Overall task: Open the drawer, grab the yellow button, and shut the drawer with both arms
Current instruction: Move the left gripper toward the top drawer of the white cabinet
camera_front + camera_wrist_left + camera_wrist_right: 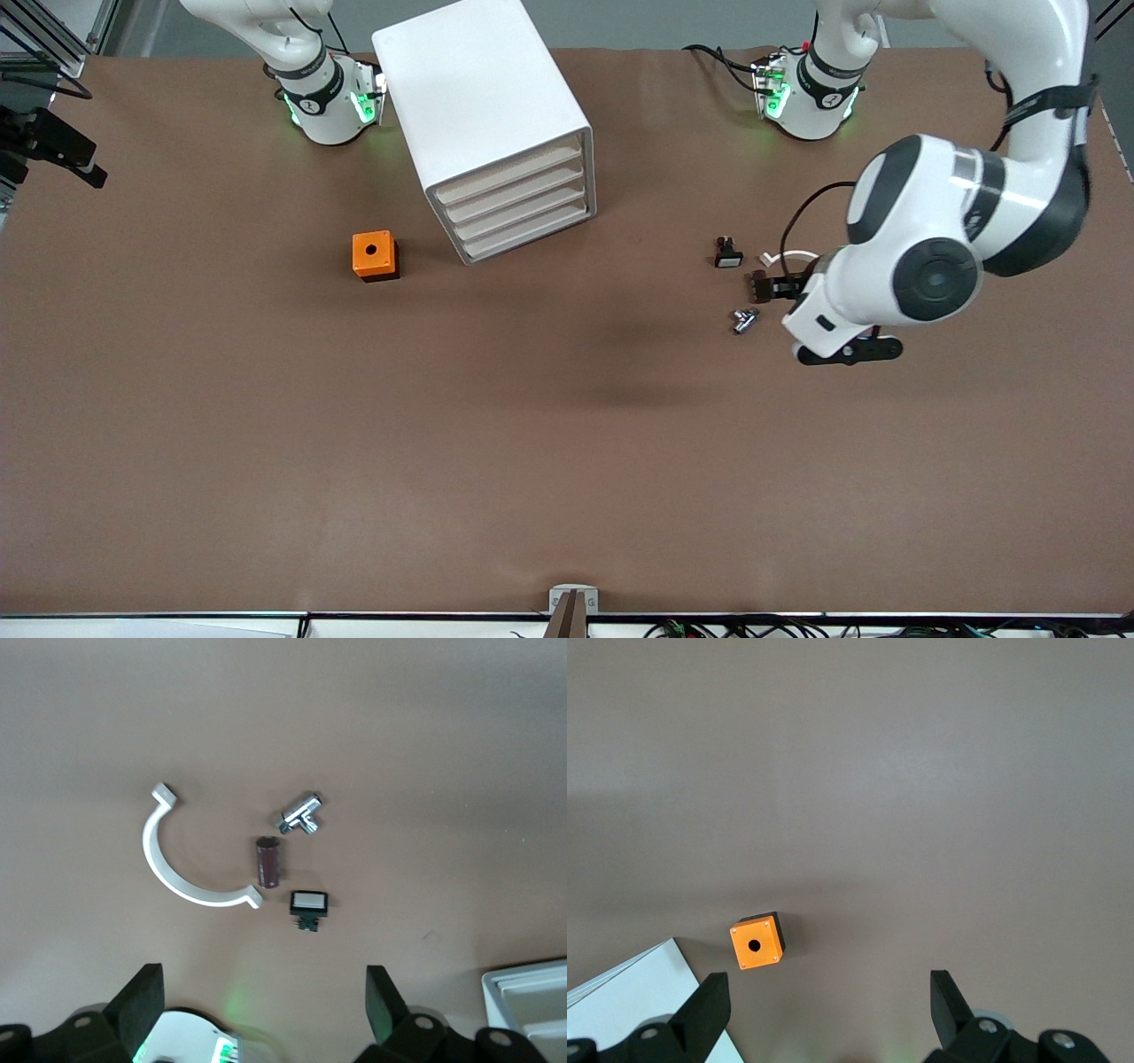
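Observation:
The white cabinet (pixel 483 97) stands near the robots' bases, and all four of its drawers are shut. The uppermost drawer (pixel 509 175) is closed. The button is in plain view. My left gripper (pixel 846 350) hangs high over the table at the left arm's end, above a cluster of small parts. It is open and empty in the left wrist view (pixel 261 1014). My right gripper is at the left edge of the front view. In the right wrist view (pixel 828 1014) it is open and empty, high over the orange cube box (pixel 757 943) and a corner of the cabinet (pixel 620 997).
The orange cube box with a hole (pixel 375 255) sits beside the cabinet, toward the right arm's end. Under the left arm lie a black-and-white part (pixel 309 904), a chrome fitting (pixel 302 812), a dark cylinder (pixel 269 861) and a white curved clip (pixel 164 864).

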Available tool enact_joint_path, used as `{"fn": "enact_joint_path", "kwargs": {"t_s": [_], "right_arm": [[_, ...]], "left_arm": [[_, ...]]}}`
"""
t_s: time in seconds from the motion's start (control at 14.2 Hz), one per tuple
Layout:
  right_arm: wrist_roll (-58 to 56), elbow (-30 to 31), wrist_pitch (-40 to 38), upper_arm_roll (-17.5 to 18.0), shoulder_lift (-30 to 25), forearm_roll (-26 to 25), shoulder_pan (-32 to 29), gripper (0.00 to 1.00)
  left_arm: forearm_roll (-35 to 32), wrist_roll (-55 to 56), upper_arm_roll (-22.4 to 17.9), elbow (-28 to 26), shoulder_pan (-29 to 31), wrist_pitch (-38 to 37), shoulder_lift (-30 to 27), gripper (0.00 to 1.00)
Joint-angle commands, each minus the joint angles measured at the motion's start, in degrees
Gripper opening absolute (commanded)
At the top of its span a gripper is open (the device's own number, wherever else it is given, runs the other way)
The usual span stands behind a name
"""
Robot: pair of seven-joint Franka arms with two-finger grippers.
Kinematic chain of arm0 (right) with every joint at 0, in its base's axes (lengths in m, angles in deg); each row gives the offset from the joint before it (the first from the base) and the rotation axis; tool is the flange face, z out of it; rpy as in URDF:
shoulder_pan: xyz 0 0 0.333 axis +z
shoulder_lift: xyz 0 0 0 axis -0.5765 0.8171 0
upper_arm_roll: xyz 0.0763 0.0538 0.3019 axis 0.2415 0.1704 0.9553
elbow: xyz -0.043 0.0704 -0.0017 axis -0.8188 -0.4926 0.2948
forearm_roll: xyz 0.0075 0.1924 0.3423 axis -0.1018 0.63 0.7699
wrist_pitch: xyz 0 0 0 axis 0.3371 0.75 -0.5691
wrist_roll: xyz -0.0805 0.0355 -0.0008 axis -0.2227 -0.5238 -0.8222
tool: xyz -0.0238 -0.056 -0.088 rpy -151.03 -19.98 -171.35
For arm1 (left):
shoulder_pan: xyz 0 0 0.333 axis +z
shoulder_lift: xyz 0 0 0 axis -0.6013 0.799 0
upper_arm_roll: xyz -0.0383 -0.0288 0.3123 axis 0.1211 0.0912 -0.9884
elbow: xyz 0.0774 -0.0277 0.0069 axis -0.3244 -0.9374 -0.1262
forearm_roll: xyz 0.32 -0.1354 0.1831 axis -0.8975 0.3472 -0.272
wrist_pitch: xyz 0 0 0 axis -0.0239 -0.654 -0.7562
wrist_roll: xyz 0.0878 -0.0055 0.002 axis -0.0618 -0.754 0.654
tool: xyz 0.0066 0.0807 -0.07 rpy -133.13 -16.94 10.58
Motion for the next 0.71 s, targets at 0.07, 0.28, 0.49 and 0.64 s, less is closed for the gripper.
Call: {"fn": "enact_joint_path", "kwargs": {"t_s": [0.07,0.28,0.49,0.64], "right_arm": [[-0.89,0.92,0.20,-0.06,-1.09,1.08,0.31,1.00],[-0.89,0.92,0.29,-0.06,-1.17,0.74,0.39,1.00],[-0.89,0.92,0.38,-0.06,-1.17,0.47,0.39,1.00],[-0.89,0.92,0.38,-0.06,-1.17,0.47,0.39,1.00]], "left_arm": [[0.41,9.69,-0.20,1.25,-4.48,-1.00,3.33,1.00],[0.33,22.24,-0.20,3.61,-8.53,-1.00,8.86,1.00],[0.59,30.09,-0.11,4.33,-12.13,-0.73,10.89,1.00],[0.68,37.28,0.07,5.20,-14.51,-0.64,12.56,1.00]]}}
